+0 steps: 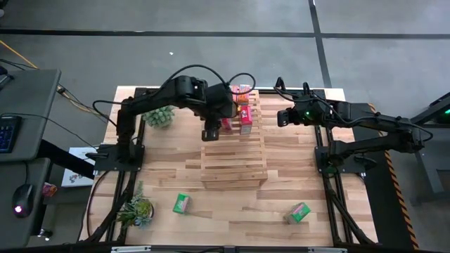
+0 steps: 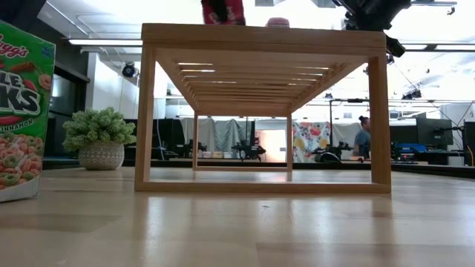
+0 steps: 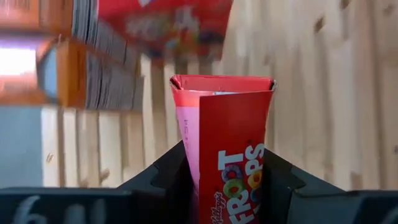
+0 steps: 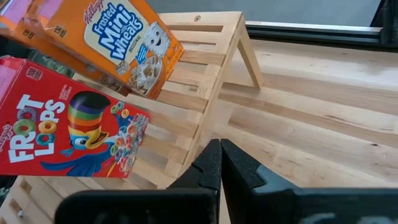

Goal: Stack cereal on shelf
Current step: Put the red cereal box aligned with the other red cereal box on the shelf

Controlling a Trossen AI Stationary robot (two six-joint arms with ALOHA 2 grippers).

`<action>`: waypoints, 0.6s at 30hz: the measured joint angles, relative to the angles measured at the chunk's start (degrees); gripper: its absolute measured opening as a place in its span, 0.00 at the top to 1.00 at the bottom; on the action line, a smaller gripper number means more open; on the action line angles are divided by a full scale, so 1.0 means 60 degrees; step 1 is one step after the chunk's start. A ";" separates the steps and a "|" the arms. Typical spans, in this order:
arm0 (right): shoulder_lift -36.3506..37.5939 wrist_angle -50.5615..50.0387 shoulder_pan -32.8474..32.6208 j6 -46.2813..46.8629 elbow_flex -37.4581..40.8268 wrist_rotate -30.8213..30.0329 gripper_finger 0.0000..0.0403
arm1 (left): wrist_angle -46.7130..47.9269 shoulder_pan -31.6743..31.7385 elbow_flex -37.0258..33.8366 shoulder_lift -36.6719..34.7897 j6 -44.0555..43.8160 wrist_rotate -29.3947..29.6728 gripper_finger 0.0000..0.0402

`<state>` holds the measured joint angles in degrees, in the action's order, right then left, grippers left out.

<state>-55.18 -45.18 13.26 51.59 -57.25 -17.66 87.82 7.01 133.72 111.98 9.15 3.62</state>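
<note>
My left gripper [image 3: 227,163] is over the far part of the light-wood slatted shelf [image 1: 233,156], part open around a red cereal box [image 3: 227,149]. Another red box [image 1: 246,121] and two orange boxes [image 1: 245,95] sit on the shelf's far end beside it. Two green boxes [image 1: 181,203] [image 1: 299,212] lie on the table near its front edge. My right gripper [image 4: 221,163] is shut and holds nothing. It hovers just off the shelf's right side [image 1: 281,117]. My left gripper has the red cereal box between its two fingers [image 3: 171,171], one at each broad face [image 3: 186,143]. The box runs along the fingers, its flap end [image 3: 221,84] pointing away from the wrist toward the slats. Whether it touches the shelf I cannot tell.
One potted plant [image 1: 159,116] stands at the shelf's far left and another [image 1: 137,209] at the table's near left corner. In the low view a green box [image 2: 22,111] stands close at the left. Bare tabletop lies on the shelf's near side.
</note>
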 joint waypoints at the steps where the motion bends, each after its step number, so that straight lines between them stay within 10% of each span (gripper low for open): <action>1: 0.0000 0.0001 0.0000 0.0000 0.0000 -0.0028 1.00 | -0.0140 0.0000 0.0003 0.0020 0.0000 -0.0173 0.68; 18: 0.0000 0.0100 0.0000 0.0132 0.0000 -0.0035 1.00 | -0.0743 -0.0007 -0.0005 0.0391 -0.0250 -0.0258 0.60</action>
<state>-55.18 -44.58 13.26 52.38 -57.25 -17.87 83.37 6.96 133.69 114.33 7.65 2.07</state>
